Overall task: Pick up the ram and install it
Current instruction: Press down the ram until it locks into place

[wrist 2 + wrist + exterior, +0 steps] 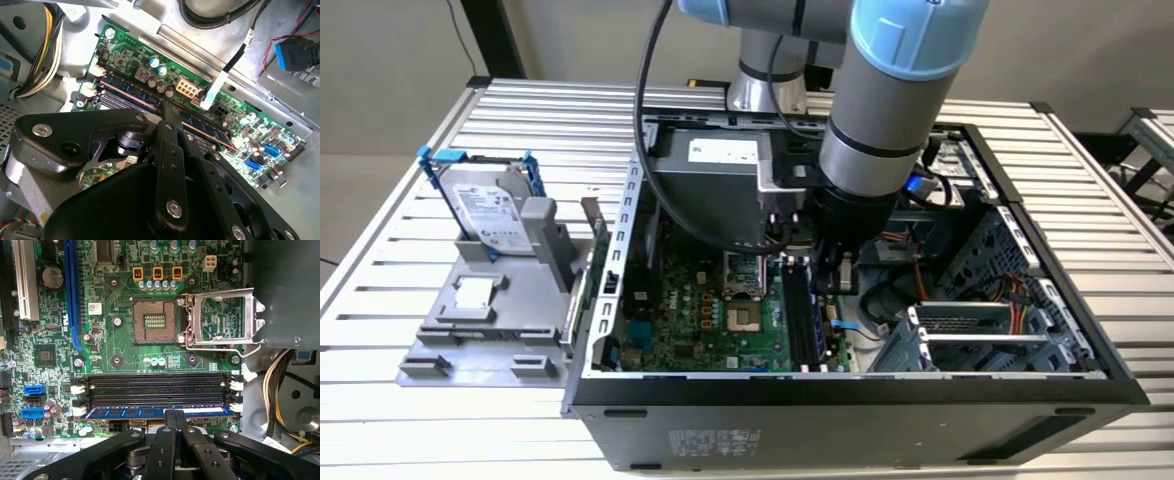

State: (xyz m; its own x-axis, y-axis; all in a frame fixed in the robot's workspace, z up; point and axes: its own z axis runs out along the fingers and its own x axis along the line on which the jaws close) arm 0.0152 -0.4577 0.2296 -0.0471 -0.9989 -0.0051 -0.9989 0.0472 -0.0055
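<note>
You had gripper [174,416] down inside case [881,395], fingers together, tips pressing ram [150,412] top edge. Ram sat in outermost slot [157,412], nearest mobo [115,340] edge, so prob. seating push.

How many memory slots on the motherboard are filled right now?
1: the ram sits in the slot nearest the gripper; the three black slots beside it look empty.

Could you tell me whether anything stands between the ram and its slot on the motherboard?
Nothing visible does. In the first wrist view the ram already lies along the slot nearest the hand, level with the white end clips, and the hand's fingertips meet on its edge.
</note>
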